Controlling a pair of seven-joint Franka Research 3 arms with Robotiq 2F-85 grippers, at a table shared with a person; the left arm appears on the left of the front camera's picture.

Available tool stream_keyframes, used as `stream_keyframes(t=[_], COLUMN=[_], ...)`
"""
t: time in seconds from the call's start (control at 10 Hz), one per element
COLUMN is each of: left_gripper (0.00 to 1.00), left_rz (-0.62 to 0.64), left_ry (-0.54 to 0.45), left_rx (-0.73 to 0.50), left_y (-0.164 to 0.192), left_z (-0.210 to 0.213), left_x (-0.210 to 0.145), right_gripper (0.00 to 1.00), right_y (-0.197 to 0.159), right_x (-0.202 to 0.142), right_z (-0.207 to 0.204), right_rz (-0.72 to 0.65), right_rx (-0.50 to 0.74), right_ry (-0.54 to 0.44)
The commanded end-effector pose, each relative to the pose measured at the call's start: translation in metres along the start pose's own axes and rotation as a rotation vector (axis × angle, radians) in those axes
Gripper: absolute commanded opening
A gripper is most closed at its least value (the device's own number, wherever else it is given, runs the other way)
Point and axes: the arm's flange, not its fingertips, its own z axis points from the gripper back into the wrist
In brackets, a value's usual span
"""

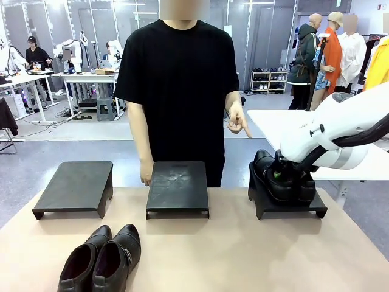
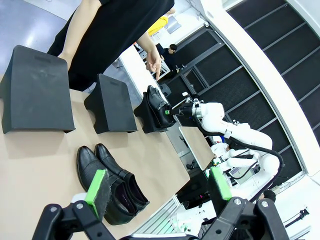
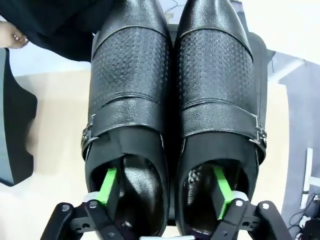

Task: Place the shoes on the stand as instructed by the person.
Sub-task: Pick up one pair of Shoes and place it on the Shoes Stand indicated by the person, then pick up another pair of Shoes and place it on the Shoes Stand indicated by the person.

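A workshop hall with dark mesh wall panels (image 1: 267, 36), a grey floor (image 1: 36, 164) and white benches (image 1: 36, 79) stretches behind a tan table (image 1: 243, 255) with a plain, matte top. The person (image 1: 179, 91) in a black T-shirt stands at the table's far edge, directly behind the middle stand (image 1: 177, 185). The robot's white right arm (image 1: 340, 131) reaches in from that stand's right. Three low black stands sit in a row, the left stand (image 1: 76, 185) and right stand (image 1: 285, 207) flanking the middle one. The right stand carries the buckled pair of shoes (image 3: 175, 75), side by side with toes towards the person. The second pair of shoes (image 1: 100, 261), brownish-lined, lies on the table to the near left of the middle stand, the two touching. The person's lowered hand (image 1: 146, 175) hangs at the middle stand's far left corner. The pointing hand (image 1: 238, 125) aims a forefinger down to its right. The right claw (image 3: 165, 187) is spread wide, one green-padded finger dipped into each buckled shoe, the pads clear of the walls between them. The left claw (image 2: 157, 175) hangs with fingers apart over the table's near-left part.
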Motion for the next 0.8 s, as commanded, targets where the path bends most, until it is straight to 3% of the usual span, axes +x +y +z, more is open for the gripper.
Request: stream_keyframes(t=[0.0,0.7], left_gripper=[1.0,1.0], left_rz=[-0.016,-0.016], left_ry=[0.003,0.003], left_rx=[-0.012,-0.012], left_y=[0.0,0.0], left_z=[0.0012,0.0012], left_x=[0.0024,0.0024], right_gripper=[0.93,0.93], right_y=[-0.0023,0.0004], right_x=[-0.0072,0.0007], right_z=[0.0075,0.003], right_rz=[-0.02,-0.003], right_rx=[0.012,0.001], right_ry=[-0.034,-0.007])
